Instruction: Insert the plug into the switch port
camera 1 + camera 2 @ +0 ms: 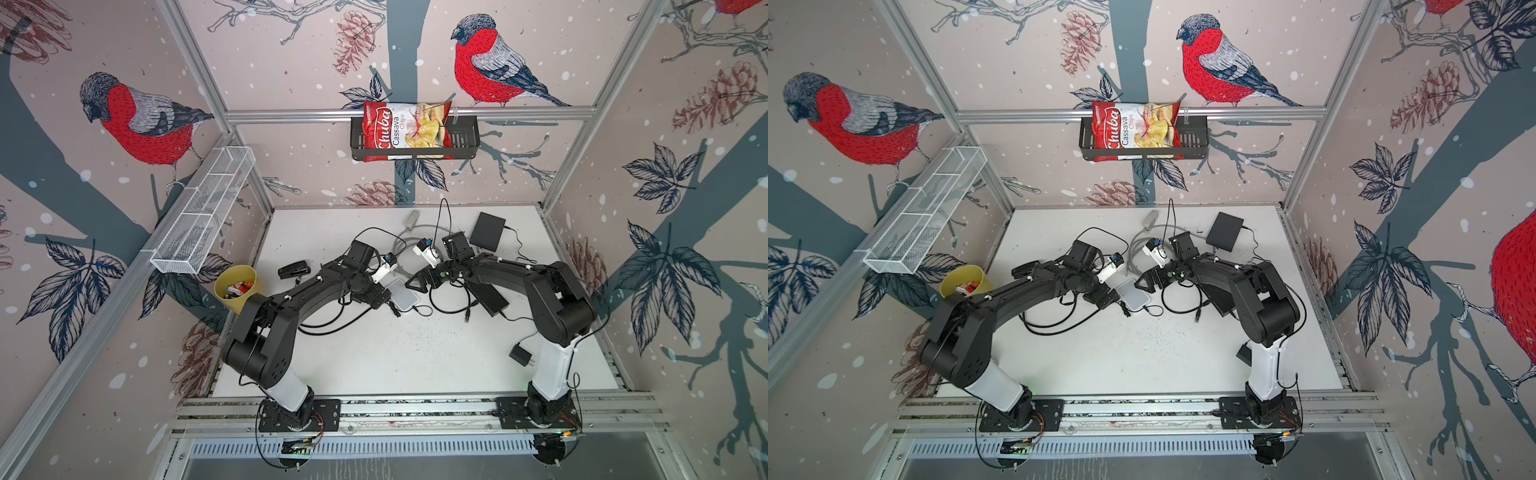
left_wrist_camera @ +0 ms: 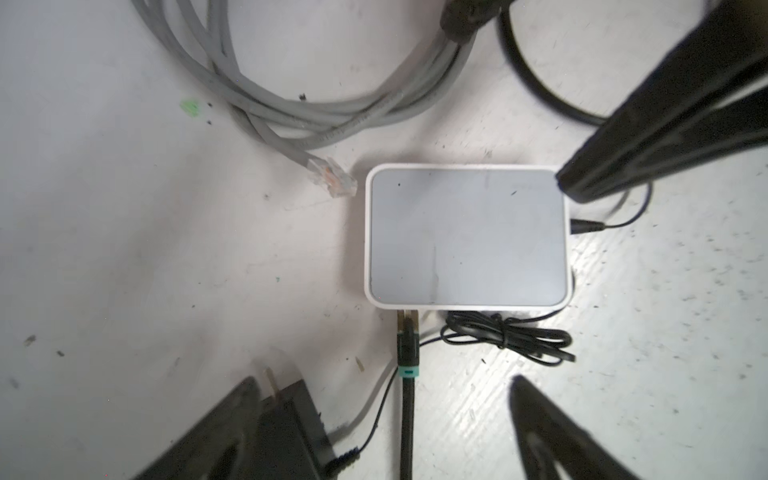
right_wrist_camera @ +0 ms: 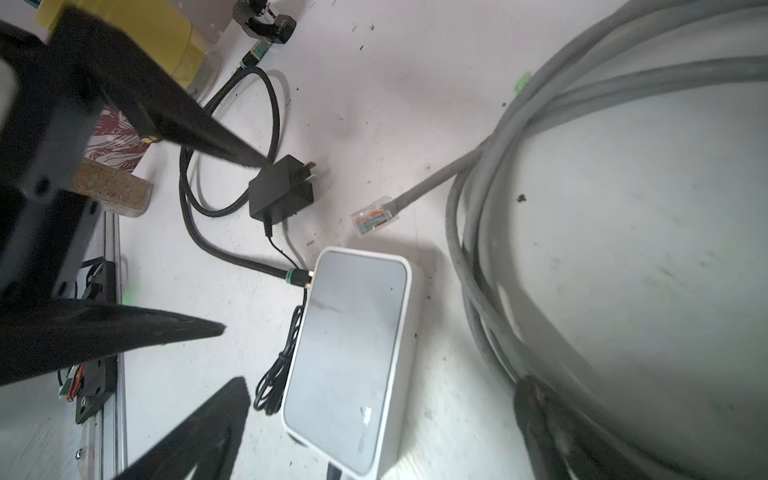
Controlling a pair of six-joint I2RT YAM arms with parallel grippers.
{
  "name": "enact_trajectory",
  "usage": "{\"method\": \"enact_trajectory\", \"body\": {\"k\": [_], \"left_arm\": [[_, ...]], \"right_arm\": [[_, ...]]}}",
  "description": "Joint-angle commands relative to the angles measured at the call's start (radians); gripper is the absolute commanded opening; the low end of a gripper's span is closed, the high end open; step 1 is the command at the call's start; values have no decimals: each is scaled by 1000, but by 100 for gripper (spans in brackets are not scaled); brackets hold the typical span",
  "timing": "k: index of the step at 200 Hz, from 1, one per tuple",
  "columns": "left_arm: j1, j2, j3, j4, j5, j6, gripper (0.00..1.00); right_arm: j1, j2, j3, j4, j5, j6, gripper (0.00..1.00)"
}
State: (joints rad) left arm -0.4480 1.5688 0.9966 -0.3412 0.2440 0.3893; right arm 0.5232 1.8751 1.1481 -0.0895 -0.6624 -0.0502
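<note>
The black green-ringed plug (image 2: 406, 347) sits with its tip in the side of the white switch (image 2: 465, 237) on the table (image 2: 124, 249), while the left gripper (image 2: 385, 379) and right gripper (image 3: 243, 245) hover spread wide, gripping nothing.

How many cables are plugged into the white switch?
2. A black network plug with a green ring enters one long side of the white switch; a thin black power lead enters a short side. Sides out of view may hold more.
</note>
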Motion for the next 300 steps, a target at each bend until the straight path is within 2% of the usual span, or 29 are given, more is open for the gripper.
{"method": "enact_trajectory", "body": {"k": [1,17,31,55,74,82,93,110,131,149,180,190,203,220,231,240,250,259,268,279,291,300], "left_arm": [[11,-81,-53,167,28,-80,98],[28,-162,-137,368,-36,-189,98],[38,-238,-246,576,-191,-283,98],[110,-376,-446,872,-358,-365,97],[201,-450,-573,1011,-382,-404,97],[221,-460,-610,1055,-437,-413,97],[250,-458,-633,1060,-511,-425,97],[266,-428,-684,1142,-554,-376,97],[314,-353,-710,1192,-566,-388,97],[350,-314,-746,1261,-511,-410,97],[353,-227,-752,1383,-415,-358,97],[353,-191,-760,1465,-414,-352,97],[355,-119,-782,1571,-418,-342,98],[357,19,-840,1848,-444,-330,97],[357,-29,-805,1701,-465,-354,97],[359,-42,-762,1587,-455,-363,97],[370,-26,-767,1628,-444,-373,97],[371,-4,-774,1681,-474,-369,97],[371,-9,-764,1646,-486,-382,97],[372,-6,-765,1657,-485,-380,97],[373,-8,-765,1648,-487,-383,97],[373,-5,-766,1660,-486,-380,97]], "right_arm": [[-19,-83,-37,-19,69,-1,99],[-45,-165,-81,2,156,34,99],[-81,-245,-137,47,257,76,99],[-179,-444,-320,231,508,173,99],[-284,-576,-470,387,664,233,99],[-322,-609,-525,447,709,239,99],[-360,-617,-591,528,754,233,99],[-389,-617,-653,597,846,232,99],[-394,-610,-705,660,893,201,99],[-396,-611,-757,730,921,200,99],[-395,-560,-848,924,1000,188,99],[-388,-524,-874,1041,1034,172,99],[-360,-515,-864,1059,1067,106,99],[-341,-451,-937,1300,1119,36,99],[-353,-414,-962,1387,1150,58,99],[-371,-417,-964,1382,1117,73,100],[-388,-431,-945,1318,1080,93,100],[-395,-422,-952,1340,1061,88,100],[-428,-403,-960,1340,1002,124,99],[-479,-315,-975,1518,1001,150,100],[-489,-392,-919,1256,987,195,99],[-487,-349,-962,1414,990,168,99]]}}
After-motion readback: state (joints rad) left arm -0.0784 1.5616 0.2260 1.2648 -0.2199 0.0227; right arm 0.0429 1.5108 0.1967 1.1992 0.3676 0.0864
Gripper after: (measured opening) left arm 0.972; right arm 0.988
